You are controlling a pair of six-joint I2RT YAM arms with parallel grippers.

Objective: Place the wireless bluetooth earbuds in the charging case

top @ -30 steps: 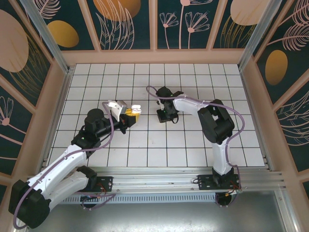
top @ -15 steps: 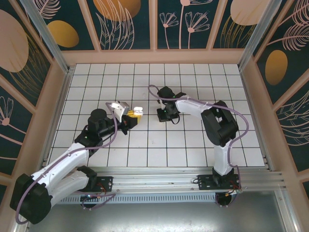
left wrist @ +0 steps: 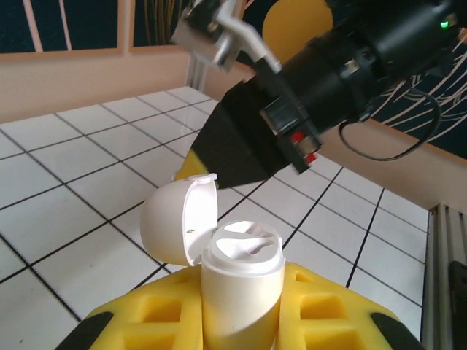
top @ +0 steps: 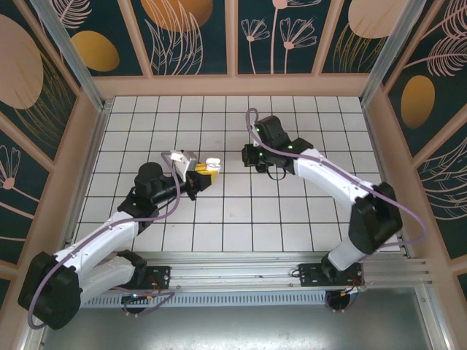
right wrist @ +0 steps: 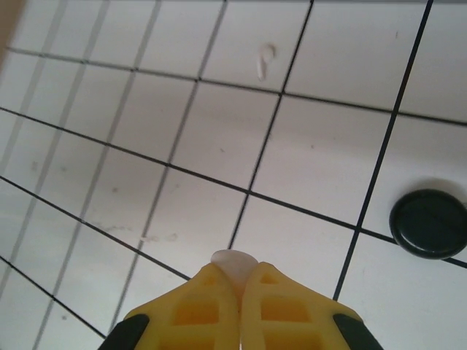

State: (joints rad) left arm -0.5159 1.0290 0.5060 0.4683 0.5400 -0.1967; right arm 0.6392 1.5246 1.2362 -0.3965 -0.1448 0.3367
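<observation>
My left gripper is shut on the white charging case, holding it upright between its yellow fingers. The case's lid is swung open to the left and its two sockets show on top. In the top view the case sits at my left gripper, left of centre. My right gripper is shut on a white earbud, whose rounded end pokes out between the fingertips above the floor. Seen from above, my right gripper hangs a little to the right of the case. A second white earbud lies on a tile farther off.
A round black case lies shut on the tiles at the right of the right wrist view. The right arm's black wrist looms just beyond the open case. Wooden walls ring the white tiled floor.
My right gripper has shut on the white earbud and lifted away from the floor, moving farther back. The left gripper keeps holding the open case, almost still.
</observation>
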